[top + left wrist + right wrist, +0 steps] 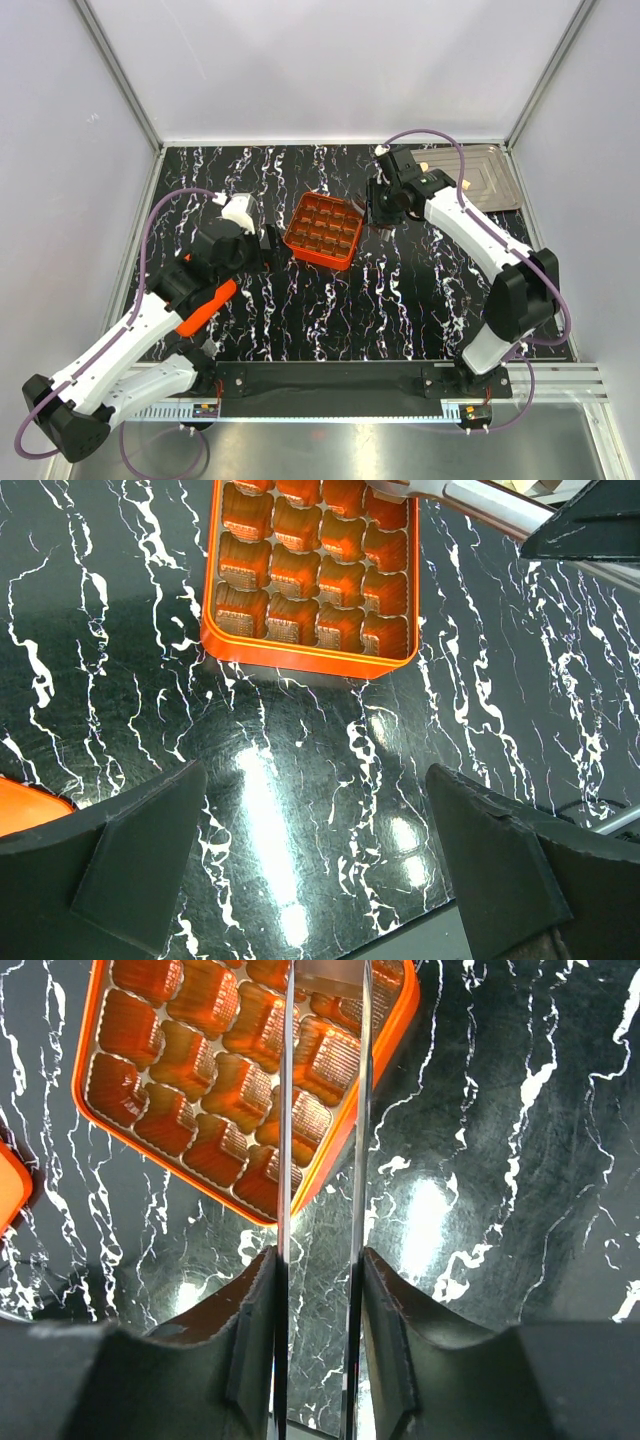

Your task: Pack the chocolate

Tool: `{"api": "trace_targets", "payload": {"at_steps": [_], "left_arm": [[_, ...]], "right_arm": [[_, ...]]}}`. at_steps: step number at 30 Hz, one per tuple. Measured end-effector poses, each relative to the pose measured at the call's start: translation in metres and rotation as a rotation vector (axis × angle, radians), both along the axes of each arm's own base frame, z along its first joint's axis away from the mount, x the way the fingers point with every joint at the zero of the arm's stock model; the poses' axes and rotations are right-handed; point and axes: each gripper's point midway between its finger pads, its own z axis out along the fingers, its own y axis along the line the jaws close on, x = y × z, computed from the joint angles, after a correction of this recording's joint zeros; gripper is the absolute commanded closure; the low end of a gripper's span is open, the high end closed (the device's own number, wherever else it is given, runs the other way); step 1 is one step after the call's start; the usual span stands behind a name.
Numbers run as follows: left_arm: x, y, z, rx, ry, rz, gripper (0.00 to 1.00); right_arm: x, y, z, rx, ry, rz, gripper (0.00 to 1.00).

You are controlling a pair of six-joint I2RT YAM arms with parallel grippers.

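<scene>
**Inspector A:** What do we record for the left arm?

**Inspector B:** We note it reaching high toward the table's middle. The left gripper [315, 810] has its fingers wide apart over the black marbled table [120, 680], just short of the orange grid box [310, 658].

**Inspector A:** And the right arm?

**Inspector B:** We find it bent inward from the right. The right gripper [318, 1260] is clamped on thin metal tongs [286, 1140], whose blades reach over the box's right edge.

**Inspector A:** Where is the product?

**Inspector B:** We see the chocolate [423, 167] only as two small cream pieces on the silver tray [495, 185] at the far right corner, behind that arm. Any other pieces are too small for us to tell. The box cells in view show only their orange lining.
</scene>
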Motion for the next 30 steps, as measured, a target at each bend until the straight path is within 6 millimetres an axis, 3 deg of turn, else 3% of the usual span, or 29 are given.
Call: {"api": "trace_targets", "payload": {"at_steps": [17, 24, 30], "left_arm": [[0.0, -0.002, -0.002, -0.004, 0.009, -0.003, 0.01], [0.0, -0.002, -0.001, -0.009, 0.012, -0.001, 0.01], [-0.001, -0.001, 0.001, -0.013, 0.007, 0.0, 0.01]], "right_arm": [[-0.001, -0.005, -0.001, -0.023, -0.019, 0.004, 0.48], [0.014, -0.01, 0.025, -0.055, -0.101, -0.021, 0.49], [0.03, -0.035, 0.06, -0.165, -0.195, -0.077, 0.48]]}}
